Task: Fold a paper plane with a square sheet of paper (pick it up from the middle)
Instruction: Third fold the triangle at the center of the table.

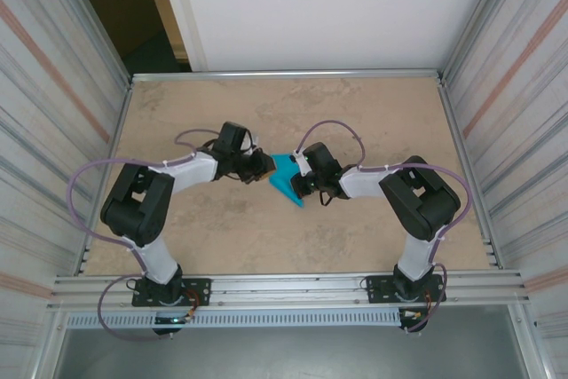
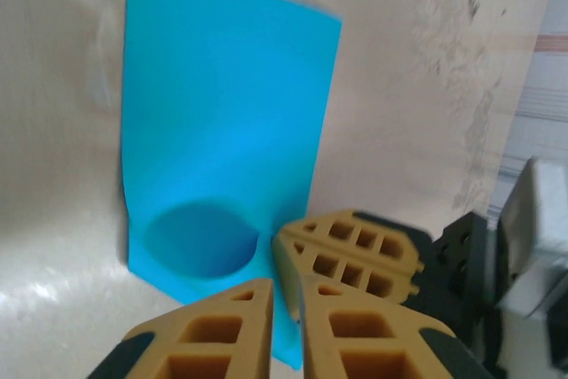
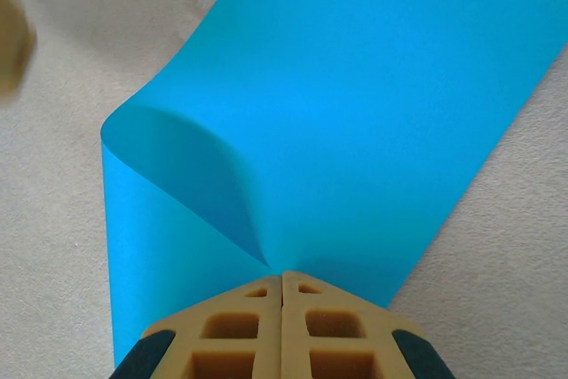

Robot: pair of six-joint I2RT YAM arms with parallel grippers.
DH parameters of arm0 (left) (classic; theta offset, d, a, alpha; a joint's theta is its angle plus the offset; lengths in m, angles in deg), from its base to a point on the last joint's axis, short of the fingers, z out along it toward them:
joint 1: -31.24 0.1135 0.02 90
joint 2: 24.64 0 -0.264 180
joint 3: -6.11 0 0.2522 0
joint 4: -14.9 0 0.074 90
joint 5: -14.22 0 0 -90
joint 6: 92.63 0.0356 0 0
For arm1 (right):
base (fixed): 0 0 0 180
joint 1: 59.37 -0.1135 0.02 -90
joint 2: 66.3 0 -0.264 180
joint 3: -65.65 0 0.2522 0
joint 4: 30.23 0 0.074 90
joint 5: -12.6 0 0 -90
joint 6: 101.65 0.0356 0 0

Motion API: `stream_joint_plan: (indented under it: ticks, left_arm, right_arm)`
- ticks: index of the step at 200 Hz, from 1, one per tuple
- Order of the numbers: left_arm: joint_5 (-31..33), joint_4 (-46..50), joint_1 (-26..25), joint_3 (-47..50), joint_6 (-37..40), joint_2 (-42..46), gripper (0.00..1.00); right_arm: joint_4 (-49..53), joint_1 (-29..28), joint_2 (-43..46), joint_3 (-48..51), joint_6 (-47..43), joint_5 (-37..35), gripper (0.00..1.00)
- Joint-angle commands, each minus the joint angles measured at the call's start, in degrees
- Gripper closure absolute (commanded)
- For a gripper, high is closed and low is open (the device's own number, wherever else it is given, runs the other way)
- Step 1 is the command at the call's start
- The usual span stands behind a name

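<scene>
The square sheet of paper [image 1: 286,178] lies mid-desk [image 1: 373,113], between the two arms. The right end effector [image 1: 300,182] meets it from the right. In the right wrist view its fingers [image 3: 282,286] are pressed flat together on the sheet's [image 3: 355,113] near edge, and the left part curls over into a loose fold. The left end effector [image 1: 264,166] sits at the sheet's left edge. Its fingers [image 2: 286,308] are narrowly apart with blue paper [image 2: 222,130] showing in the slit; whether they pinch it I cannot tell.
</scene>
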Motion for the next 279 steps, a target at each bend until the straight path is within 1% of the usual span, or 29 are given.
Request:
stream_joint_plan:
  ticks: [1,29,61,164,279]
  left_arm:
    - [-1.0,-5.3,-2.4,1.5,-3.9,2.3,0.87]
    - [0.2,-3.4,-4.6,1.5,-2.9,1.0,0.89]
    - [-1.0,-5.5,-5.1,1.3,-3.5,-1.8,0.89]
    - [1.3,-2.7,-5.2,0.7,-2.1,-4.6,0.90]
    - [2.2,-1.3,-5.3,0.8,-1.7,-5.8,0.91]
  right_arm:
    - [1.6,0.4,-0.7,-1.0,1.0,1.2,1.00]
    - [1.5,0.4,-0.9,-1.2,1.1,1.2,1.00]
    - [1.7,0.5,-0.9,-1.4,1.2,1.4,1.00]
    - [1.8,0.7,-1.1,-1.5,1.5,1.4,1.00]
    - [2.1,0.6,-1.4,-1.8,1.8,1.8,1.00]
